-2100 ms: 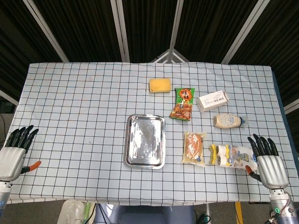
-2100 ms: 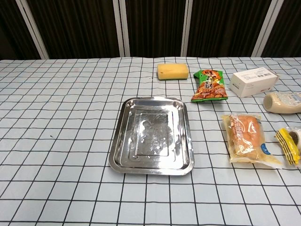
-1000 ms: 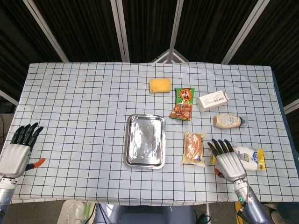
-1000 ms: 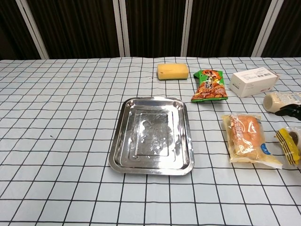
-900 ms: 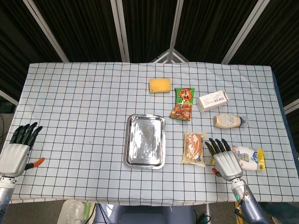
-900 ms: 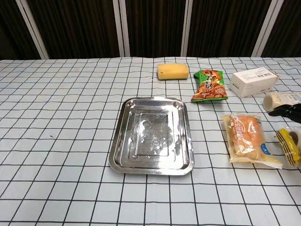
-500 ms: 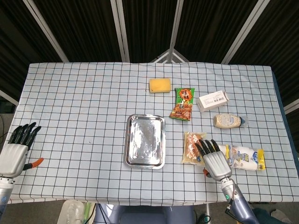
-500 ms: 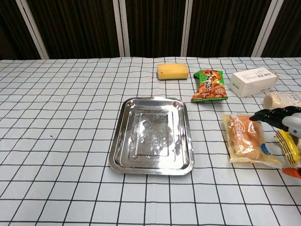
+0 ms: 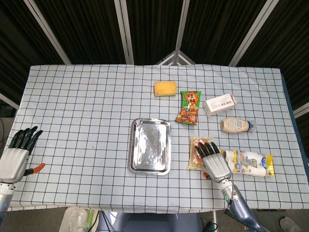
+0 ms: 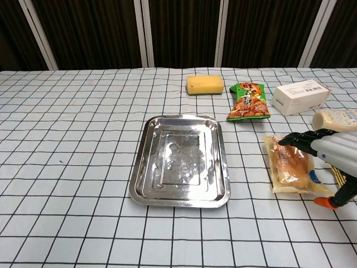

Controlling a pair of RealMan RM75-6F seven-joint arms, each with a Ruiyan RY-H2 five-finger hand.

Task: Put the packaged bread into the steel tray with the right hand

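Observation:
The packaged bread (image 9: pixel 194 154), an orange loaf in a clear wrapper, lies flat on the checked cloth just right of the steel tray (image 9: pixel 150 128). My right hand (image 9: pixel 214 162) is down at the bread's right half, fingers apart and stretched out, holding nothing. In the chest view the bread (image 10: pixel 290 167) sits right of the tray (image 10: pixel 179 200), and the right hand (image 10: pixel 329 148) reaches in from the right with its fingertips (image 10: pixel 285 139) at the loaf's far end. My left hand (image 9: pixel 17 154) rests open at the table's left edge.
Behind the bread lie a green snack bag (image 9: pixel 189 107), a yellow sponge (image 9: pixel 165 89), a white box (image 9: pixel 220 104) and a pale sauce bottle (image 9: pixel 236 125). A yellow, white and blue packet (image 9: pixel 248 162) lies just right of my right hand.
My right hand has moved left from the table's right edge, over the packet, and is now down at the bread. The bread, the tray and the left hand have stayed in place.

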